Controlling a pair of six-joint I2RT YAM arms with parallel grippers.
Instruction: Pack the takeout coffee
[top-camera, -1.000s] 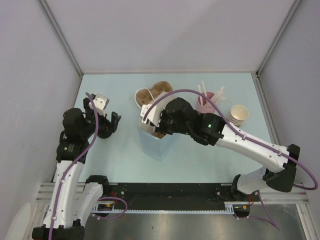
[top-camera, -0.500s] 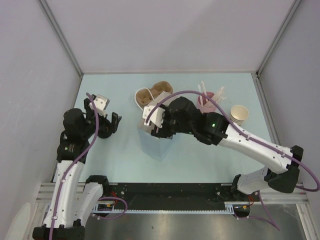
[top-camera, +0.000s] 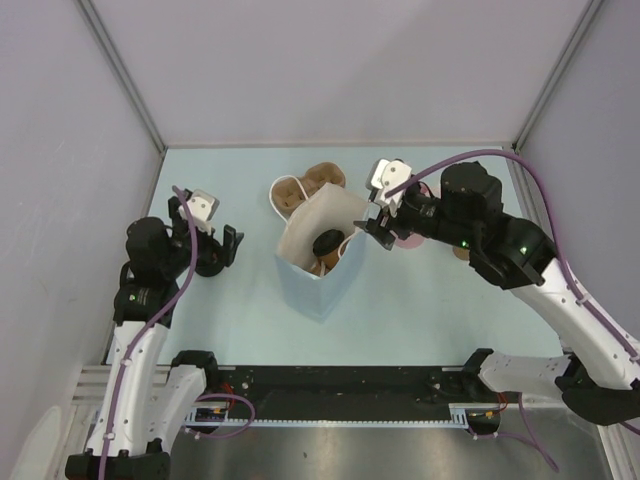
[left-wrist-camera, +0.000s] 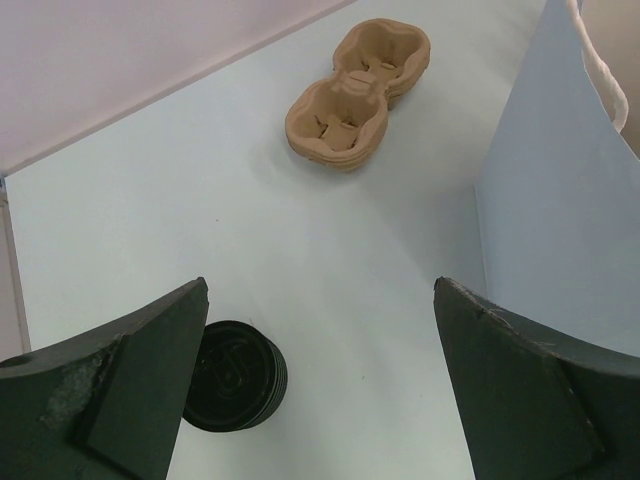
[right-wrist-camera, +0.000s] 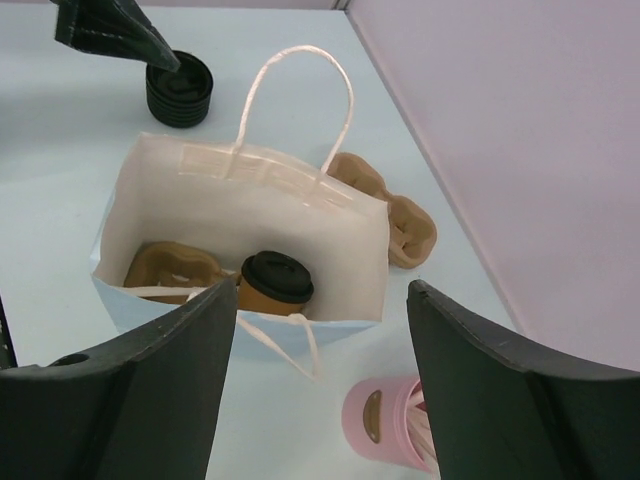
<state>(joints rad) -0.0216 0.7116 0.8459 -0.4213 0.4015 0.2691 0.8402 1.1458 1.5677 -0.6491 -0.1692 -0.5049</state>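
- The left gripper (top-camera: 207, 240) is at the left of the top view. Its jaws stand wide apart and hold nothing. It hangs over a stack of black lids (left-wrist-camera: 233, 375); a careless descent could knock this stack over.
- A stack of pulp cup carriers (left-wrist-camera: 358, 97) lies at the upper middle, just behind the bag, and nothing touches it.
- The paper bag (right-wrist-camera: 250, 210) stands open in the middle. The takeout coffee (right-wrist-camera: 272, 285), with its black lid on, stands upright inside, beside or in a carrier (right-wrist-camera: 170, 270); I cannot tell if it is seated in a well. If not, I judge it may tip when the bag moves.
- The right gripper (top-camera: 372, 226) is above the bag's right edge, its jaws apart and empty. The white handles (right-wrist-camera: 300, 110) are near; a finger catching one could pull the bag over.
- The pink cup of straws (right-wrist-camera: 385, 425) is close below this arm and could be swept.
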